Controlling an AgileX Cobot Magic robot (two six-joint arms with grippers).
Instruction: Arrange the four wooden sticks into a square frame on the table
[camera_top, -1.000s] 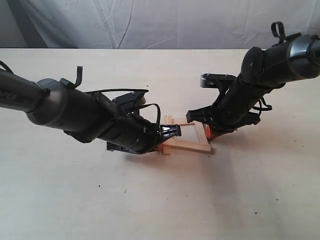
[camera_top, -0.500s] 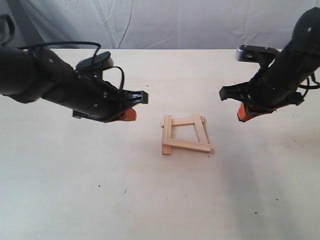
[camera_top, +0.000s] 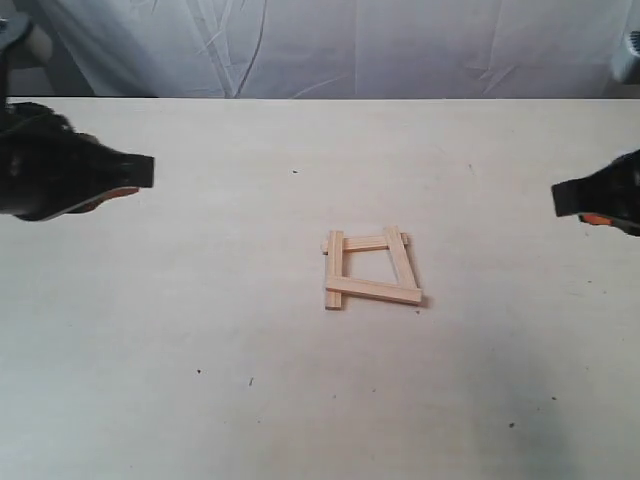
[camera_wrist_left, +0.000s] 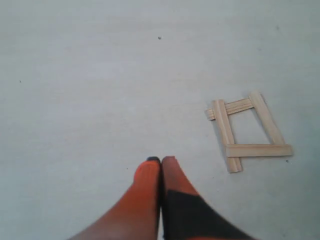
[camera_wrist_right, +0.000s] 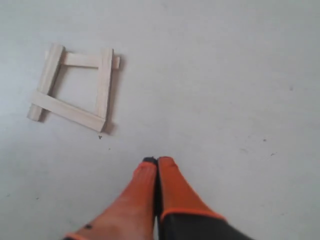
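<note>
Cream tabletop (camera_top: 300, 400), near edge: only a few dark specks (camera_top: 251, 381). Approx. mid-tabletop lies the square frame (camera_top: 402, 260), built from the four wooden sticks (camera_top: 335, 268) w/ ends overlapping. The near stick (camera_top: 372, 291) is laid across both side sticks, long axis approx. parallel to the near edge. The side stick toward the right arm slants, so the outline is skewed. Farther back, at the side edges, are left arm (camera_top: 60, 175) & right arm (camera_top: 605, 200). The frame lies between them, well apart from both, prob. slightly nearer the right arm. Both ends are empty: left jaws closed, orange fingertips (camera_wrist_left: 148, 175) pressed together; right jaws likewise, fingertips (camera_wrist_right: 145, 175) touching. Frame looks complete; any squaring-up would suit the right arm. White cloth (camera_top: 350, 45) hangs past the far edge.
</note>
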